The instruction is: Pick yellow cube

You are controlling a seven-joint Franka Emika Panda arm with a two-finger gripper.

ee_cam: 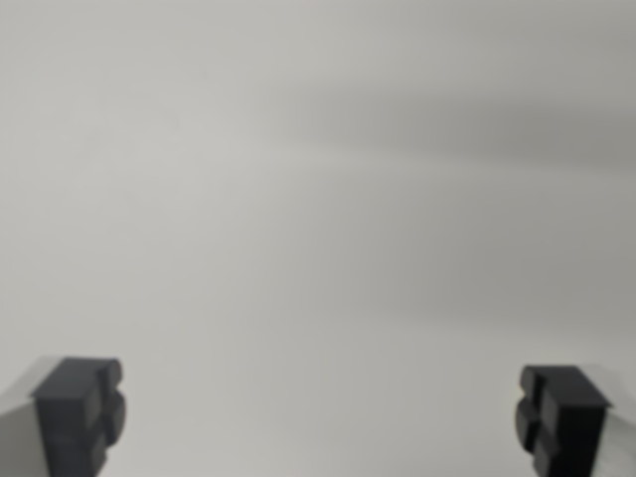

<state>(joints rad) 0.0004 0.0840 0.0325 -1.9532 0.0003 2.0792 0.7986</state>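
Observation:
The wrist view holds only a plain, blurred pale grey surface [318, 199]; no yellow cube shows anywhere in it. My gripper [320, 412] is open, its two dark fingertips [81, 407] standing far apart at the bottom corners with nothing between them. The other fingertip sits at the wrist view's right bottom corner.
A soft darker band of shadow [467, 129] runs across the upper right of the surface. Nothing else is in sight.

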